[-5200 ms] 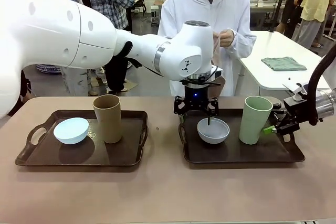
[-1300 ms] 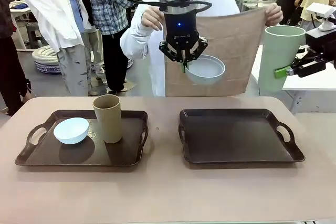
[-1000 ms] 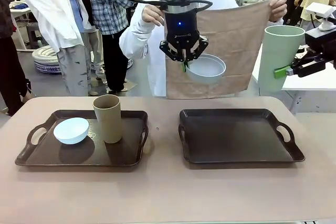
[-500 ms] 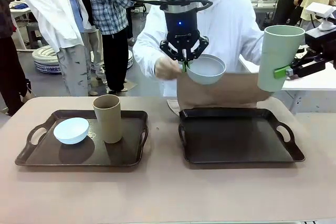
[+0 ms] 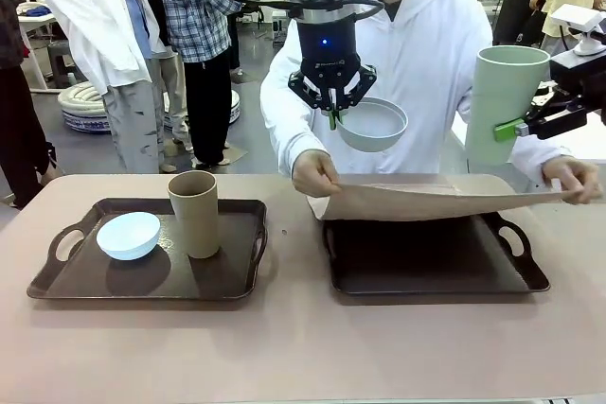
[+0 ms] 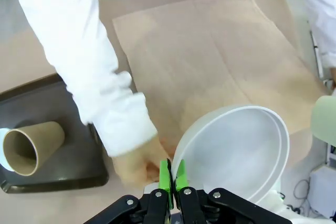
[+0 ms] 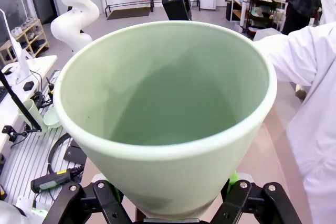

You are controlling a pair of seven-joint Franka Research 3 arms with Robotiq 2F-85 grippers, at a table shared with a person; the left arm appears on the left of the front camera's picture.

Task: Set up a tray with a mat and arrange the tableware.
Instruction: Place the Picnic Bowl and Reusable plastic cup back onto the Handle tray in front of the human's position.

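At the lower left of the front view, a dark tray [image 5: 57,283] sits on the counter [image 5: 284,347]. It carries the pale blue bowl [image 5: 128,235] and, just to the bowl's right, the upright tan-brown tumbler [image 5: 194,213]. At upper centre the robot's left hand [image 5: 331,118] is pinched closed on the rim of the white-grey bowl [image 5: 374,126], holding it in the air. Below the bowl a person [image 5: 426,63] in a white top holds a tan mat [image 5: 426,202] by its two ends, spread low over the second tray [image 5: 521,281] at lower right; whether the mat touches that tray I cannot tell. At the upper right edge the right hand [image 5: 507,130] grips the pale green tumbler [image 5: 502,92], upright in the air above the tray's right end.
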